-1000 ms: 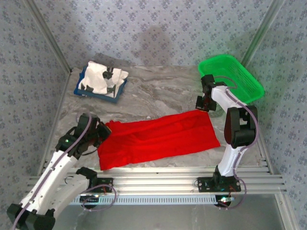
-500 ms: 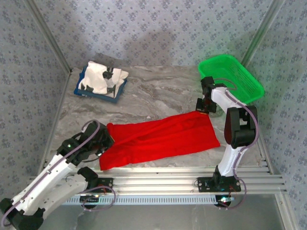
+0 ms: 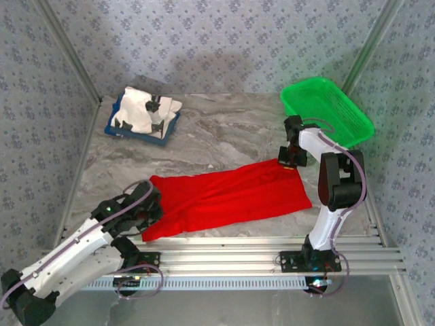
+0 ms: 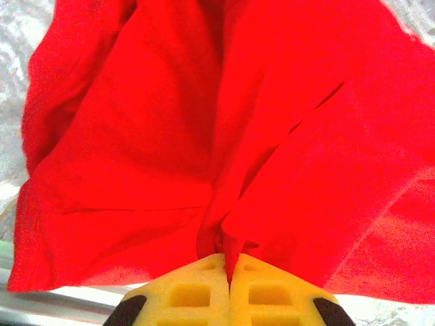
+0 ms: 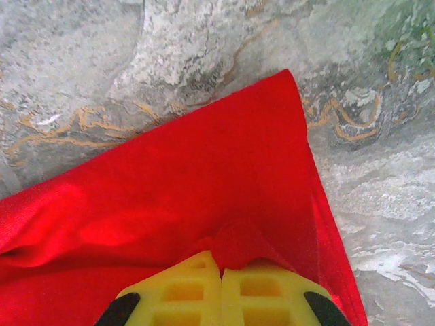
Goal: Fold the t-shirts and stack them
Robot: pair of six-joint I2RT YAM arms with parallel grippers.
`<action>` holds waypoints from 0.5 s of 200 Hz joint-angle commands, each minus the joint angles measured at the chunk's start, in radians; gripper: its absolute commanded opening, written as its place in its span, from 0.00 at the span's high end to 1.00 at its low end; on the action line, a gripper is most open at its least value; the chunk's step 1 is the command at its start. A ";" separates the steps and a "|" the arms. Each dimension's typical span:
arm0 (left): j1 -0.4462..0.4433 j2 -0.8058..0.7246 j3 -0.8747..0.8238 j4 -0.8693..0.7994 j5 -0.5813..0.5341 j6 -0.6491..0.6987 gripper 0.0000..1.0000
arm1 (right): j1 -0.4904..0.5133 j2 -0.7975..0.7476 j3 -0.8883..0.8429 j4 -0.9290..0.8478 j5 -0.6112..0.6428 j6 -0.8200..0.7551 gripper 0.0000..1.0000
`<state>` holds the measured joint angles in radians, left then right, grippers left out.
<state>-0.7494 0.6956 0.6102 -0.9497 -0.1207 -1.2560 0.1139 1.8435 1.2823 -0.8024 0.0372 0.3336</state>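
The bright red cloth t-shirt (image 3: pixel 228 197) lies as a long band across the grey marbled counter (image 3: pixel 224 129). The left tool (image 4: pixel 230 263) is clamped on a bunched pinch at its left end. The right tool (image 5: pixel 221 261) is clamped near the far right corner, probably so both ends lift together for the next fold. The white cloth t-shirt (image 3: pixel 143 112) sits on the flat blue tray (image 3: pixel 136 136).

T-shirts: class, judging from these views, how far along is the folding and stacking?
Done: the white shirt sits, seemingly folded, on the tray. In hand: the red shirt lies as a long strip, left pincer and right pincer each shut on one end. Left: finishing its fold, then stacking it with the white one.
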 commanded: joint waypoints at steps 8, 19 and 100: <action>-0.009 0.004 -0.010 -0.099 0.012 -0.242 1.00 | 0.006 -0.028 -0.021 -0.002 0.011 0.028 1.00; -0.009 0.005 -0.019 -0.098 0.012 -0.248 1.00 | 0.006 -0.026 -0.026 -0.002 0.011 0.030 1.00; -0.008 0.056 -0.045 -0.083 0.024 -0.255 1.00 | 0.007 -0.023 -0.056 0.001 0.019 0.029 0.99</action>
<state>-0.7540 0.7288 0.5797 -0.9661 -0.1246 -1.2694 0.1139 1.8435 1.2438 -0.7910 0.0376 0.3481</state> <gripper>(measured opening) 0.044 0.063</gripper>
